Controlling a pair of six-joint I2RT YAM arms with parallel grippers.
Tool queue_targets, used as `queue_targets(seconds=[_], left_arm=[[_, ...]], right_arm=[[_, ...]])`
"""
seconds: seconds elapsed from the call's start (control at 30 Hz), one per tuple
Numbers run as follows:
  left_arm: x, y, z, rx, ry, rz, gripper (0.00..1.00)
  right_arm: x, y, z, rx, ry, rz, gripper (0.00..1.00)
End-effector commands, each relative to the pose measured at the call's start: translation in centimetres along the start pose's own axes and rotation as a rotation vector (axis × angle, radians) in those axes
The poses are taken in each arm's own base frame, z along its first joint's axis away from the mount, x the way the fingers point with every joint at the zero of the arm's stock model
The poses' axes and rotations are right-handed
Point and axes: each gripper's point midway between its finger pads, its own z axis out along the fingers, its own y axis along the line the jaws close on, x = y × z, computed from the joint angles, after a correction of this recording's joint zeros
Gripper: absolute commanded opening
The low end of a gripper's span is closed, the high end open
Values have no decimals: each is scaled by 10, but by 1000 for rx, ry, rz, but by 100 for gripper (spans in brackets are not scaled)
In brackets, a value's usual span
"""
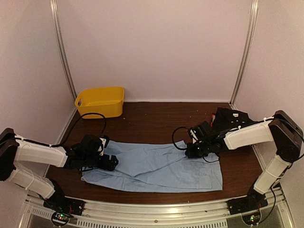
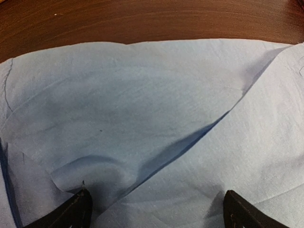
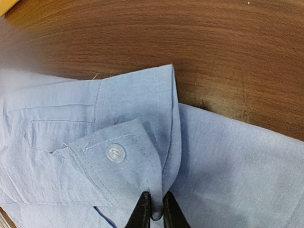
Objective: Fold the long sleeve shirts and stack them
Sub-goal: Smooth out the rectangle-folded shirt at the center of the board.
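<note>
We find the light blue cloth long sleeve shirt (image 1: 156, 167) lying spread on the dark wooden tabletop (image 1: 152, 118). The right gripper (image 3: 154, 211) pinches the edge of its buttoned cuff (image 3: 114, 161). The left gripper (image 2: 156, 209) stands spread over the cloth. We judge the shirt light and limp (it creases readily), so hems and cuffs are the places to hold.

The right arm (image 1: 247, 135) hides part of a dark heap (image 1: 232, 115), perhaps a shirt. The blue shirt (image 2: 142, 109) runs off 3 edges of the left wrist view.

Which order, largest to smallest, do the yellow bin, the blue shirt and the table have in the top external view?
1. table
2. blue shirt
3. yellow bin, farther back yet clearly smallest
</note>
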Motion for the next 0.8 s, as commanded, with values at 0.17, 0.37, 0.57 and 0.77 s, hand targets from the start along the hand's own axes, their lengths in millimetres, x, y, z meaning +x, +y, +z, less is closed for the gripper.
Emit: queue_targets(seconds=[0.17, 0.37, 0.57, 0.77], left_arm=[[-30, -8, -11, 20, -84, -5, 98], [-51, -12, -22, 16, -118, 11, 98], [-64, -21, -23, 32, -129, 38, 98], [-68, -28, -16, 56, -120, 56, 98]], right_arm=[[-17, -7, -20, 47, -77, 5, 0], [-20, -19, -40, 112, -98, 1, 0], [-8, -36, -43, 177, -83, 0, 0], [0, -51, -41, 241, -72, -3, 0]])
